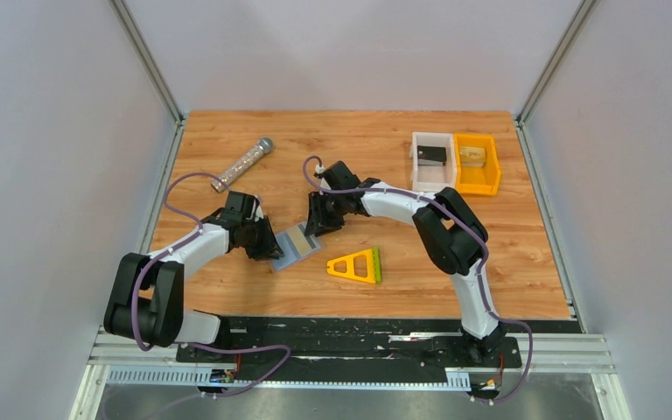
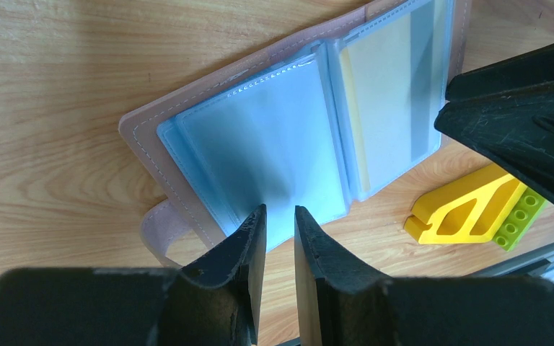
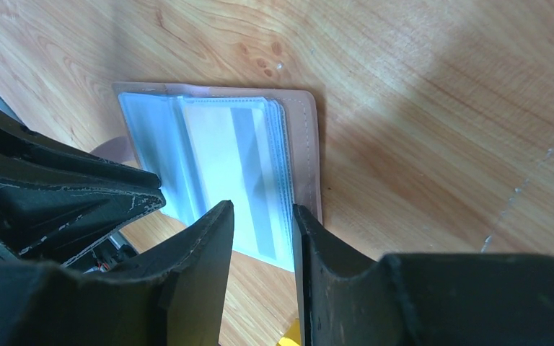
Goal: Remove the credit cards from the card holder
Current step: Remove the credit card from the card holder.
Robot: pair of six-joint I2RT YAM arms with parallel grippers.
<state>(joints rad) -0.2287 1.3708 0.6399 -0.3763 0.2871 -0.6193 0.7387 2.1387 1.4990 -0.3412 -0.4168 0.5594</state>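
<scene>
One card holder (image 1: 298,246) lies open on the table (image 1: 507,262) between both grippers, a yellowish credit card (image 2: 386,94) sleeved inside.
Left gripper (image 2: 280,231) and right gripper (image 3: 263,231) narrowly parted over it, grasping nothing. Overhead alone shows white bin (image 1: 417,162), orange bin (image 1: 495,166), one item each.

Left end effector (image 1: 272,249) and right end effector (image 1: 316,228) flank the card holder (image 1: 300,248).

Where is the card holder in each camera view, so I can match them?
Top external: card holder just left of centre, beside the yellow triangle.
Left wrist: card holder fills the middle, lying open.
Right wrist: card holder centre-left, lying open.
Shared landmark: yellow triangle, lower right in left wrist, only a sliver at the bottom edge in right wrist.
</scene>
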